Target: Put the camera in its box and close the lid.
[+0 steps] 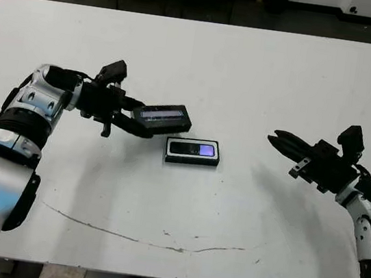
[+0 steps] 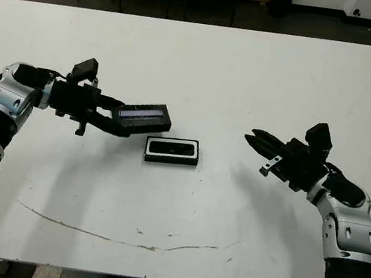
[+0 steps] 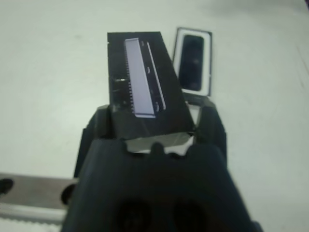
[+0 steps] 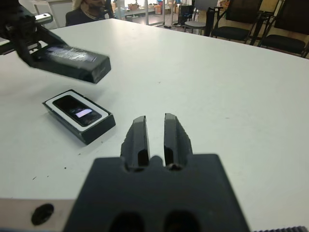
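white tabletop (image 1: 248, 85), head views. box (image 1: 192, 152) sits flat near the centre, long side running 9-to-3 o'clock, black walls, white lining showing as a thin frame. camera (image 1: 195, 149) lies inside the box, face up, glossy bluish-purple patch toward the 3 o'clock end. box is open on top, nothing covering it.

left gripper (image 1: 129, 121) comes in from 9 o'clock, fingers clamped on the lid (image 1: 166, 115). lid is held off the tabletop, tilted slightly, pale grey-blue strip on its top face. it hangs just at 10–11 o'clock of the box, its near edge close to the box's far rim but not on it; right wrist view shows a clear gap between lid and box. left wrist view: the two black fingers (image 3: 210, 126) pinch the lid's short end on both sides, lid sticks out ahead, box with camera visible past it to one side.

right gripper (image 1: 283, 142) hovers at 3 o'clock of the box, well apart from it, holding nothing, tips pointing toward 9 o'clock. right wrist view: its two fingers (image 4: 139, 137) stand side by side with only a narrow slit between them, nearly together, nothing in between.

thin dark scratch line (image 1: 157, 240) runs across the tabletop at 6 o'clock, near the front edge. a person (image 4: 89, 9) and black chairs (image 4: 260, 21) show beyond the far edge in the right wrist view.
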Action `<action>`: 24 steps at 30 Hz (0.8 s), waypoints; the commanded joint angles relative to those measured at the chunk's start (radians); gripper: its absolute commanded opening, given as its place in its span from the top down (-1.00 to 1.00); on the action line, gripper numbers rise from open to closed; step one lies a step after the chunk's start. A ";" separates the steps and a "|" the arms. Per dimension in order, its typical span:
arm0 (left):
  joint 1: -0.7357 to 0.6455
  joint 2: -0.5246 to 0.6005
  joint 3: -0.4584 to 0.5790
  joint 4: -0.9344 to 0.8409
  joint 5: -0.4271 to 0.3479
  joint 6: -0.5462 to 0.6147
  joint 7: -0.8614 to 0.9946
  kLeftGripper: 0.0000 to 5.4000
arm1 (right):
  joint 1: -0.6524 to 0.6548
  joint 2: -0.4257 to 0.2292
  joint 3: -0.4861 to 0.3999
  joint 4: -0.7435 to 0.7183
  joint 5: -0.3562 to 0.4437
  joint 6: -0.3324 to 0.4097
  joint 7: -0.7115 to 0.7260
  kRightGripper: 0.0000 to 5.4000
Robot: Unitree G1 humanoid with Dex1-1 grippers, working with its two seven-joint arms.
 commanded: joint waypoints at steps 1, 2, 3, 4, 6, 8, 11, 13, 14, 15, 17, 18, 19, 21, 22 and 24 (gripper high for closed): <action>0.008 0.015 0.017 0.032 0.016 0.013 0.024 0.59 | -0.009 -0.009 0.003 0.026 0.000 0.003 0.016 1.00; 0.009 0.018 0.021 0.032 0.019 0.016 0.035 0.59 | -0.012 -0.008 0.001 0.034 0.006 0.006 0.024 1.00; 0.010 0.021 0.026 0.035 0.018 0.016 0.039 0.59 | -0.015 -0.006 0.000 0.043 0.010 0.007 0.031 1.00; 0.011 0.021 0.033 0.040 0.013 0.015 0.036 0.59 | -0.019 -0.003 -0.001 0.057 0.016 0.004 0.044 1.00; 0.011 0.018 0.044 0.044 0.008 0.015 0.030 0.59 | -0.026 0.000 -0.001 0.079 0.016 -0.013 0.060 1.00; 0.007 0.012 0.045 0.048 0.010 0.020 0.016 0.59 | -0.029 0.000 0.001 0.090 0.012 -0.028 0.066 1.00; -0.008 -0.001 0.027 0.069 0.027 0.009 -0.031 0.59 | -0.033 -0.004 0.001 0.093 0.013 -0.027 0.071 1.00; -0.019 -0.012 0.012 0.082 0.044 -0.002 -0.043 0.59 | -0.032 -0.009 0.000 0.086 0.014 -0.013 0.069 1.00; -0.023 -0.018 0.008 0.088 0.052 -0.005 -0.042 0.59 | -0.030 -0.011 -0.001 0.082 0.013 -0.011 0.066 1.00; -0.025 -0.028 0.010 0.097 0.054 -0.007 -0.040 0.59 | -0.028 -0.013 -0.002 0.079 0.010 -0.012 0.063 1.00; -0.030 -0.053 0.016 0.123 0.055 -0.021 -0.046 0.59 | -0.022 -0.015 -0.003 0.073 0.004 -0.019 0.056 1.00; -0.034 -0.063 0.017 0.135 0.057 -0.028 -0.050 0.59 | -0.020 -0.016 -0.003 0.070 0.002 -0.019 0.055 1.00; -0.038 -0.075 0.017 0.148 0.059 -0.030 -0.051 0.59 | -0.020 -0.017 -0.002 0.070 0.003 -0.018 0.057 1.00; -0.044 -0.092 0.017 0.161 0.065 -0.038 -0.046 0.59 | -0.019 -0.022 -0.001 0.066 0.000 -0.014 0.057 1.00; -0.046 -0.099 0.016 0.162 0.069 -0.038 -0.041 0.59 | -0.018 -0.024 -0.002 0.063 0.000 -0.008 0.057 1.00; -0.050 -0.113 0.016 0.169 0.070 -0.035 -0.052 0.59 | -0.014 -0.028 -0.003 0.060 -0.003 -0.012 0.056 1.00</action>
